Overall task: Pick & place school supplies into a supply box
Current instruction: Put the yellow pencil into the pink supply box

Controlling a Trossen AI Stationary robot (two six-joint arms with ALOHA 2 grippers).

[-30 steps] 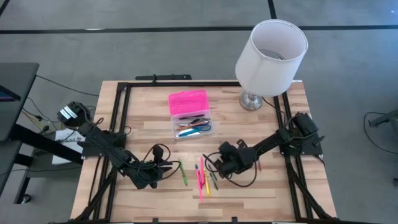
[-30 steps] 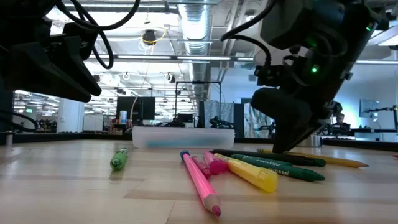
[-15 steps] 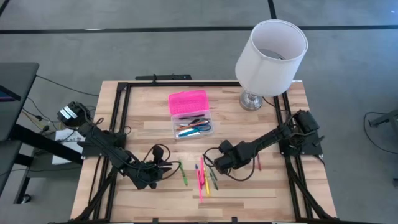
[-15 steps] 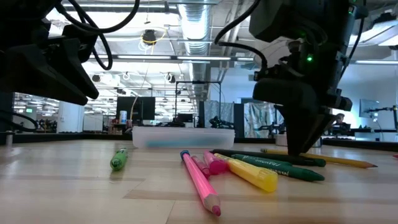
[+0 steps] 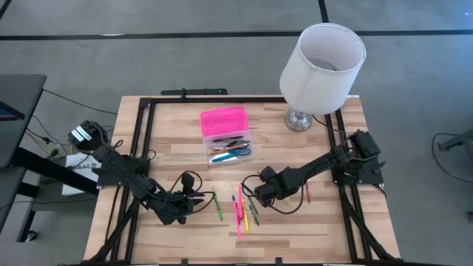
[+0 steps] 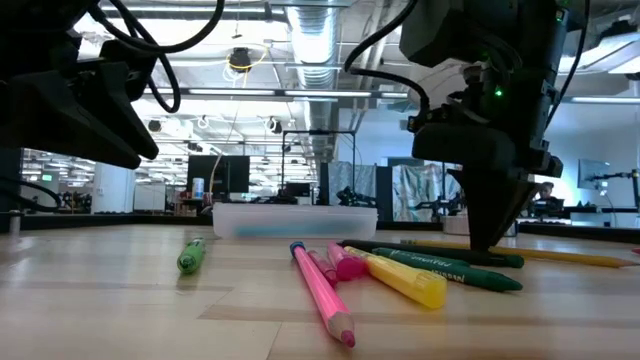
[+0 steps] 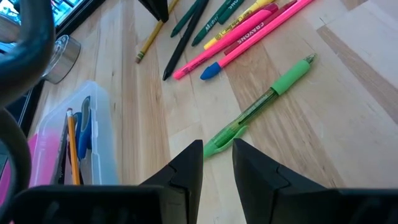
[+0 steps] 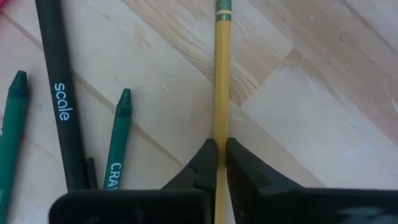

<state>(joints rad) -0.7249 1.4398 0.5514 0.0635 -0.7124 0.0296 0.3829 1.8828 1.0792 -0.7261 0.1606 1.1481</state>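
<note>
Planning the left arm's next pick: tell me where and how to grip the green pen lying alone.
Grip the green pen across its straight, translucent mid-barrel, coming down from above. It lies flat on the table, apart from the other supplies, so fingers fit on both sides. The left gripper hangs open near its clip end.

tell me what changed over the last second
The right gripper moved a little to the right and came down; its fingers are now closed on the yellow pencil, which lies on the table. The left gripper stayed open by the green pen. The box and the pens did not move.
</note>
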